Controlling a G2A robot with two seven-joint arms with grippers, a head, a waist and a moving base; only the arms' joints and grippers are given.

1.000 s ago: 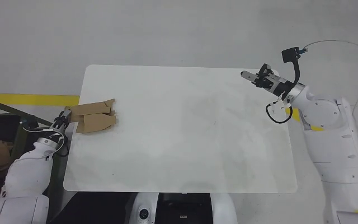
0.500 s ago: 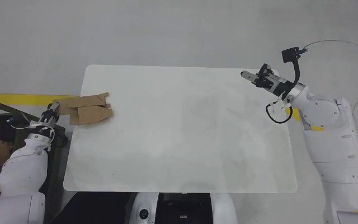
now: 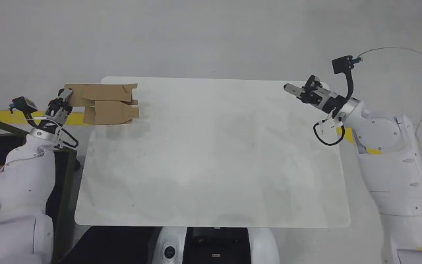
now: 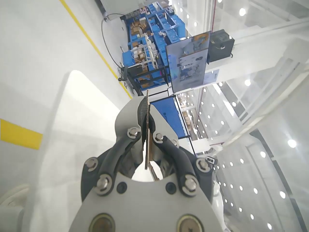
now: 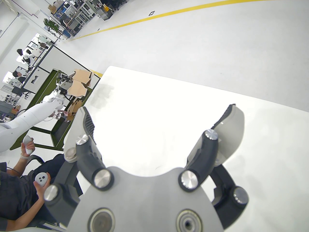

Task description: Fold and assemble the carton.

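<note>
Left arm has swung up the frame since 1 s ago, dragging the flat brown cardboard carton [image 3: 109, 105] from mid-left table edge to the upper left corner. Right arm hasn't budged.

Now, top view:
- Left gripper [image 3: 64, 100] sits just off the upper left corner of the white rectangular table [image 3: 217, 165], clamped on the carton's left end.
- Carton is still unassembled, a flattened blank with notched flaps. Its right part is over the table corner and its left part hangs out past the edge.
- Right gripper [image 3: 292, 89] is over the upper right area of the table, well apart from the carton, jaws spread wide with nothing between them.

Left wrist view: the cardboard [image 4: 147, 131] shows edge-on, pinched tight between both pads of the left gripper [image 4: 144, 112].

Right wrist view: right gripper [image 5: 157, 114] is wide apart over the bare tabletop [image 5: 169, 102]. Carton [image 5: 79, 83] is visible at the far corner and looks lifted off the surface; can't confirm contact.
</note>
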